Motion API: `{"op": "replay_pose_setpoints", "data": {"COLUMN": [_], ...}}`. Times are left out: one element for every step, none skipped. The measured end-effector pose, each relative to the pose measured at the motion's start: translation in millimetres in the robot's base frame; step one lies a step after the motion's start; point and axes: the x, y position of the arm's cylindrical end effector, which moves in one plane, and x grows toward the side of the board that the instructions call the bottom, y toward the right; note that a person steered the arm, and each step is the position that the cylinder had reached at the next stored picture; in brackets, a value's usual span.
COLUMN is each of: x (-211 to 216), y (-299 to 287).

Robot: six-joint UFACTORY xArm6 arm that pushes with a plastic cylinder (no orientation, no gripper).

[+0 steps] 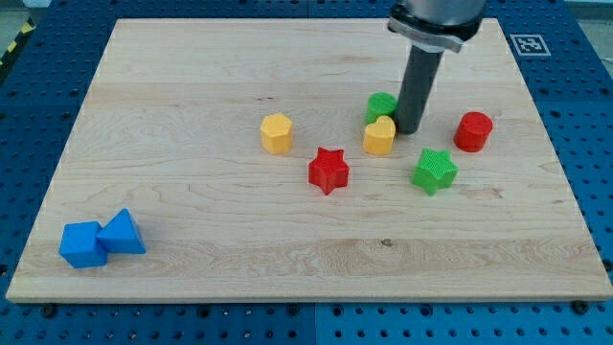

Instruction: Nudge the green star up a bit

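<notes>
My tip (pixel 410 129) sits just right of the yellow heart (pixel 379 136) and green cylinder (pixel 380 105); green star (pixel 435 171) lies below-right, red cylinder (pixel 473 131) further right on the tabletop (pixel 192 86).

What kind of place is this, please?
Probably a robotics lab bench: a wooden board lies on a blue perforated table, a printed marker tag sits at one corner, and my tip stands among small coloured blocks.
</notes>
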Motion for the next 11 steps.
{"op": "replay_pose_setpoints", "data": {"x": [7.9,19.8,20.4,21.9,50.3,79.3,117.3,126.7,121.5,91.6,67.7], "y": [23.3,82.0,120.0,119.5,118.3,118.3,74.6,47.0,42.4,8.2,-26.5]}}
